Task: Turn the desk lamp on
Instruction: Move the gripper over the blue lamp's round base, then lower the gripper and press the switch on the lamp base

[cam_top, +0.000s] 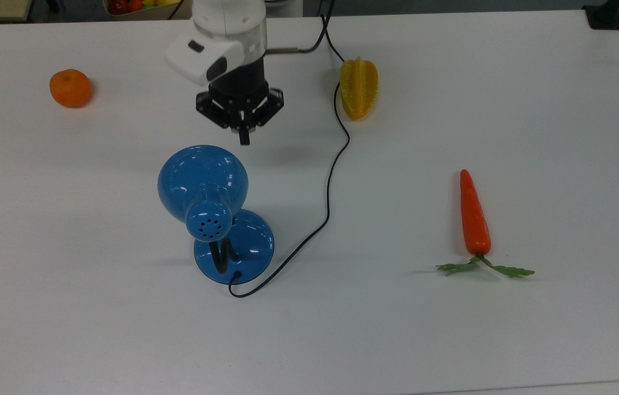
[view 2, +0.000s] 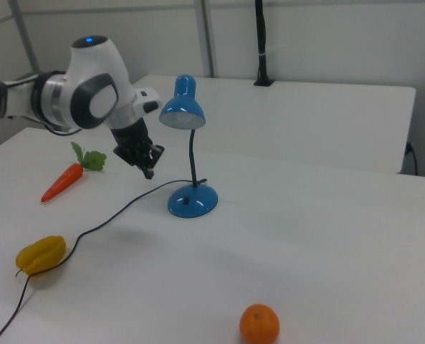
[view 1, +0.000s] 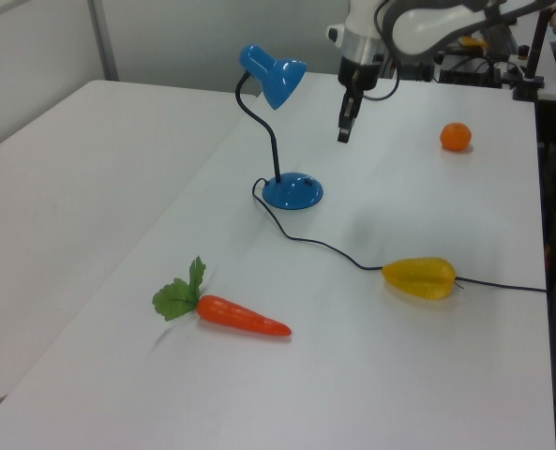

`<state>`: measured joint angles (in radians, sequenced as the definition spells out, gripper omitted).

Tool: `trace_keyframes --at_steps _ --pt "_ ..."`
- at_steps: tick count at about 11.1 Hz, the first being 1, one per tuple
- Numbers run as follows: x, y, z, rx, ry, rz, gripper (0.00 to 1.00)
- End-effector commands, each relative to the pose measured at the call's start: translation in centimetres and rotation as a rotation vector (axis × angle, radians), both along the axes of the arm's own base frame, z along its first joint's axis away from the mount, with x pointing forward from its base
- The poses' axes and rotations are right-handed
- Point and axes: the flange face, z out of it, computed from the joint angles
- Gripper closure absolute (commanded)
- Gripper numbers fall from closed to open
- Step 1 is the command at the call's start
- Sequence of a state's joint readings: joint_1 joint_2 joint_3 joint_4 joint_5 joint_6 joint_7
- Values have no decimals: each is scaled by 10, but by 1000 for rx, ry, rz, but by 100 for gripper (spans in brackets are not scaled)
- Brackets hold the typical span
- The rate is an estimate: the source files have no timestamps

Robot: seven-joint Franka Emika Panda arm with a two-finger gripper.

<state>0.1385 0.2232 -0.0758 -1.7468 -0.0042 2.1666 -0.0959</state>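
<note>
We see the desk lamp [cam_top: 213, 211] standing upright near the middle of the white table [cam_top: 507, 82], its round blue base [cam_top: 243, 244] flat on the surface and its black neck [view 1: 266, 127] curving up to the bell-shaped shade [view 2: 181, 109]. In the top view the shade hides part of the base. A thin black cord [cam_top: 331, 181] leaves the base, loops across the table and runs past the yellow starfruit [cam_top: 359, 88], just beside it.

The claw [cam_top: 244, 137] hangs in the air above the table, pointing down, its two fingers brought together into one narrow tip with nothing between them. In the top view it sits just above the shade's upper edge; in the left view it is to the right of the shade and clear of it, and in the right view it is to the shade's left, lower than the shade.

An orange [cam_top: 70, 88] lies well apart near the top view's left edge. A carrot [cam_top: 474, 216] with green leaves lies toward the top view's right.
</note>
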Motion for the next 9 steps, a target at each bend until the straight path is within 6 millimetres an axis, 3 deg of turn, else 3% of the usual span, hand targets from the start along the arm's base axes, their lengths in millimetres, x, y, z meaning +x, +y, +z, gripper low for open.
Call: trace_keyframes --at_steps 1,9 --pt "17 -4 -33 -13 -62 5 100" --pt "51 -18 -107 -55 -200 22 100"
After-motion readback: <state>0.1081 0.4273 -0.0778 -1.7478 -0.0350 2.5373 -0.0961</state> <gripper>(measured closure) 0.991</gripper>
